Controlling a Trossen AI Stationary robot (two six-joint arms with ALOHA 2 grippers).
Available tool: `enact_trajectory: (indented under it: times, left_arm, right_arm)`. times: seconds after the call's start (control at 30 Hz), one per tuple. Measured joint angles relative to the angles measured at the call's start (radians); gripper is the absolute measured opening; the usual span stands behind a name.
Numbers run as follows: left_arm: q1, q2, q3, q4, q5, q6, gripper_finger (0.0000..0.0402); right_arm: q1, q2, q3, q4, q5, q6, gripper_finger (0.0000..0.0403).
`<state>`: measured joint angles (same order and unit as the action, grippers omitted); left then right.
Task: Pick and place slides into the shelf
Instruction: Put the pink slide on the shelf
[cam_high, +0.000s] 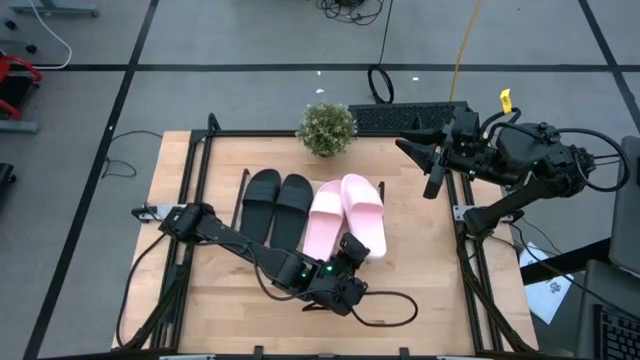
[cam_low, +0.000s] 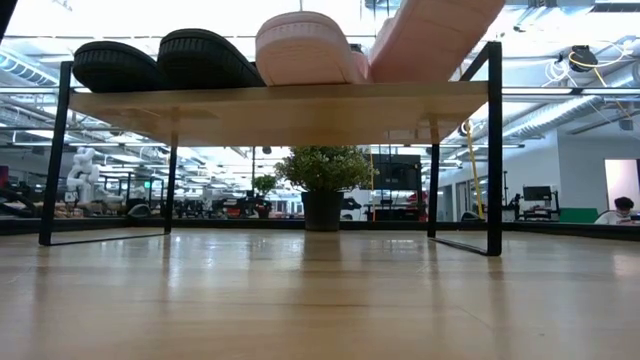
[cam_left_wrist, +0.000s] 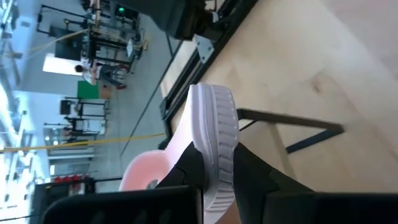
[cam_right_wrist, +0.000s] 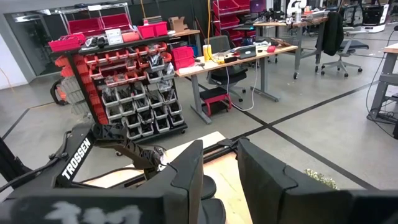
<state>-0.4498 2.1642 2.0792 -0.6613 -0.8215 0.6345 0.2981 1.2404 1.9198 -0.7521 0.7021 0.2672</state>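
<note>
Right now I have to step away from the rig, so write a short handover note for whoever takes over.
Left gripper: shut on the right-hand pink slide, gripping its heel end over the shelf; not released.
Right gripper: raised off the table's right rear corner, holding nothing, fingers slightly apart.
Slides: black pair lies side by side on the shelf's left half; the other pink slide lies next to them. In the low view the held slide is tilted, one end lifted off the board.
Done: three slides placed.
Left: settle the fourth slide flat, open the left gripper, withdraw.
</note>
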Motion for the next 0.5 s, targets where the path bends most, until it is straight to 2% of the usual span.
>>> enact_trajectory:
  times: [0.17, 0.37, 0.5]
  left_arm:
    - [-0.007, -0.016, 0.000, 0.023, -0.024, 0.063, 0.0038]
    - [-0.013, -0.043, 0.000, 0.035, -0.004, 0.098, 0.0038]
    - [-0.013, -0.062, 0.000, 0.039, 0.056, 0.087, 0.0038]
  right_arm:
    - [0.000, 0.000, 0.000, 0.000, 0.000, 0.000, 0.0089]
    - [0.000, 0.000, 0.000, 0.000, 0.001, 0.000, 0.0089]
    - [0.000, 0.000, 0.000, 0.007, 0.002, 0.000, 0.0089]
